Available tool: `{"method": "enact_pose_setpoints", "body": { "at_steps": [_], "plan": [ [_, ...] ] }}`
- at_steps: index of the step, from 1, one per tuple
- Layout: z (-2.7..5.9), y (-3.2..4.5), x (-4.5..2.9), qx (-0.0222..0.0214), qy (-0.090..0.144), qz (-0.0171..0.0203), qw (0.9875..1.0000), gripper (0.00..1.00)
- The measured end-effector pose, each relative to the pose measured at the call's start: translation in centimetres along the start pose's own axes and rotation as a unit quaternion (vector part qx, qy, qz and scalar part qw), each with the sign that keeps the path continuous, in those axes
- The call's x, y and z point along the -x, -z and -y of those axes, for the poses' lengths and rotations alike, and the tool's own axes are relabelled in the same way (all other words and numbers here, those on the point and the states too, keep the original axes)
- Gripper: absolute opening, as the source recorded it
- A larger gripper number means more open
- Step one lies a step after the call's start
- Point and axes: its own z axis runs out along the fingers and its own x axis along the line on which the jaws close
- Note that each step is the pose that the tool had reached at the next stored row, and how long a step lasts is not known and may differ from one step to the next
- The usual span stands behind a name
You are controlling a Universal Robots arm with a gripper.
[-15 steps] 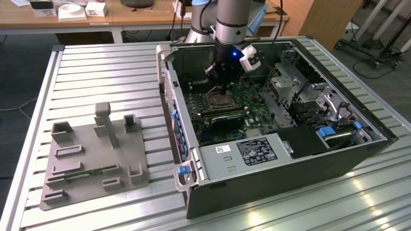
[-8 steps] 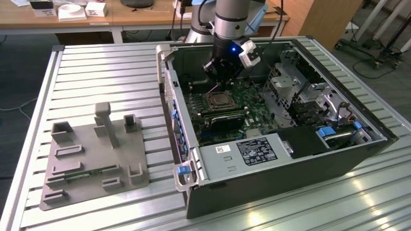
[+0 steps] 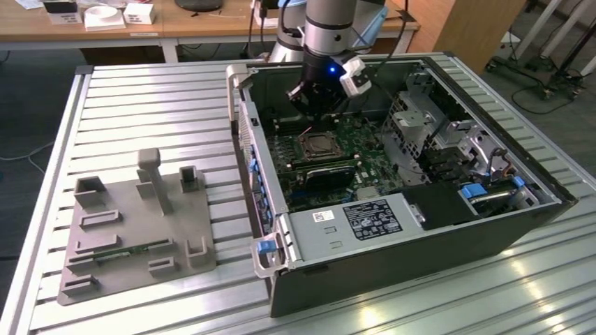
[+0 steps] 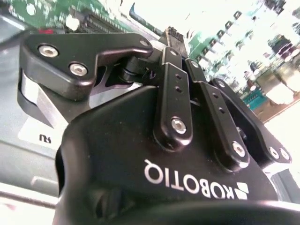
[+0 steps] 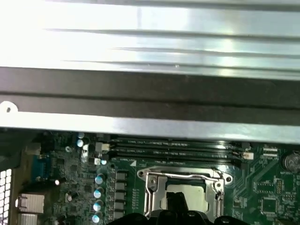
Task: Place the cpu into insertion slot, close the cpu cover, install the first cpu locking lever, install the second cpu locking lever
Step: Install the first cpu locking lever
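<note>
Silver-grey cpu (image 5: 197,197) lies flat, face up, within the cpu cover (image 5: 153,190).

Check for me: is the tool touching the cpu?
Cannot tell. In the first wrist view the tool overlaps the cpu, hiding any gap or contact.
</note>
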Motion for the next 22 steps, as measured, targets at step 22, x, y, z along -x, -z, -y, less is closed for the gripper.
{"method": "enact_pose_setpoints", "body": {
  "at_steps": [22],
  "plan": [
    [-0.6, -0.15, -0.25, -0.0137, -0.034, -0.0029, 0.9993, 0.1]
  ]
}}
